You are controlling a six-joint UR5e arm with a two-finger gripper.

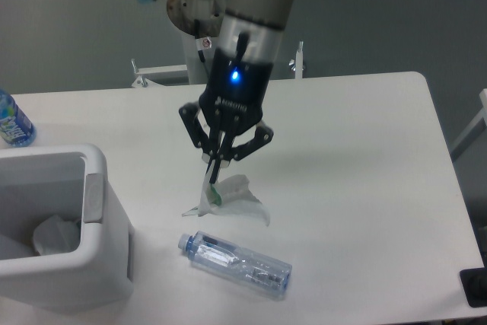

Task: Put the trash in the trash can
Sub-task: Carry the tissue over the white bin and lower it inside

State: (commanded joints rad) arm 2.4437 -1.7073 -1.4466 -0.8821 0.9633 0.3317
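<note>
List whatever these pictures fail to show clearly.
- Trash can: cut off by the left and bottom edges; its walls hide most of the inside, only crumpled white paper shows.
- Upright bottle: cut by the left edge.
- Claw: closed on the clear wrapper; contact too small to judge.
- Dark object: cut off bottom right.

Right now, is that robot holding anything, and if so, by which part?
Yes. The gripper pinches a clear plastic wrapper by its upper left edge; the rest hangs below, well above the table.
</note>
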